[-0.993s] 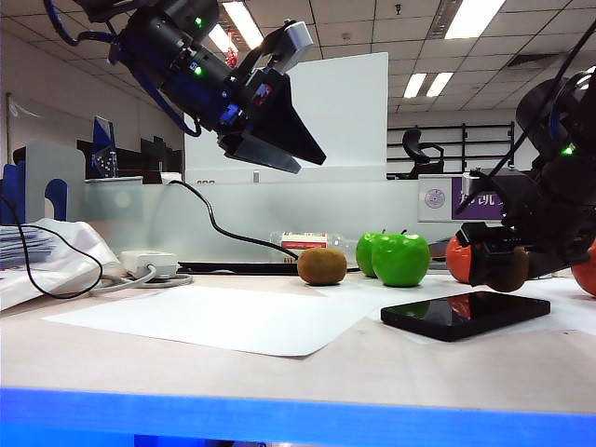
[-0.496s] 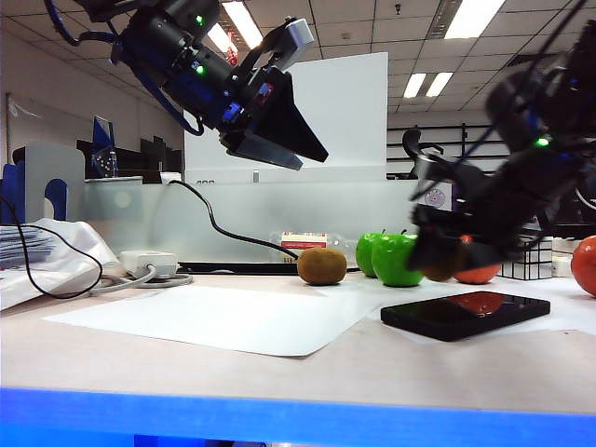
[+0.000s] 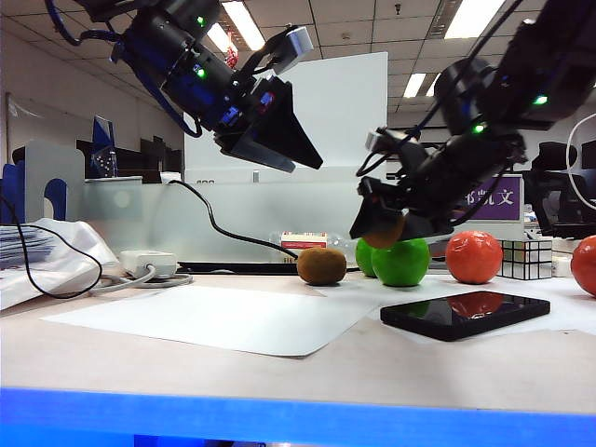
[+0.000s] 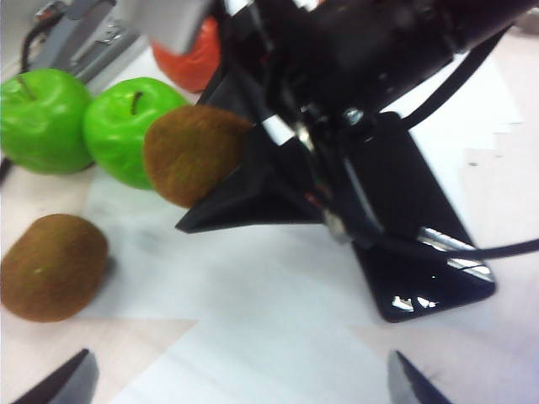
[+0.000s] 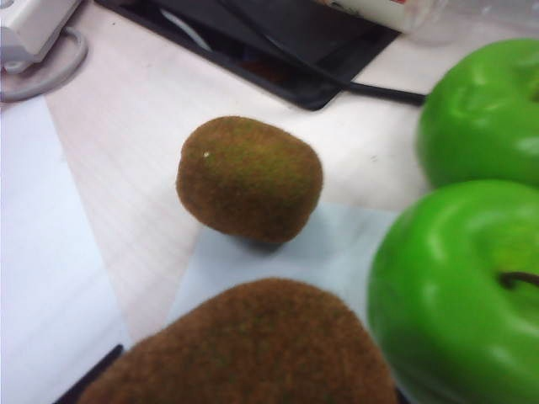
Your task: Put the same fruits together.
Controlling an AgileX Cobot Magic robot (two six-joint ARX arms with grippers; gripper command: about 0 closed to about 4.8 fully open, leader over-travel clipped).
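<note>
My right gripper [image 3: 380,226] is shut on a brown fuzzy kiwi [image 3: 385,234] [image 4: 192,153] [image 5: 253,353] and hangs just above the two green apples [image 3: 400,262] [image 5: 459,295]. The other kiwi [image 3: 322,265] [image 5: 250,178] [image 4: 52,267] lies on the table just left of the apples. One orange-red fruit [image 3: 473,257] sits right of the apples and another [image 3: 587,265] at the right edge. My left gripper [image 3: 310,102] [image 4: 240,387] stands open and empty, high above the white paper.
A black phone [image 3: 464,314] [image 4: 421,252] lies flat in front of the apples. A black-and-white puzzle cube [image 3: 526,259] stands between the orange-red fruits. A white paper sheet [image 3: 214,317] covers the table's middle. A white power adapter [image 3: 147,263] with cables lies at the left.
My right gripper has carried the kiwi up and leftward, from beside the orange-red fruit to above the green apples. The left gripper has stayed in place, open.
</note>
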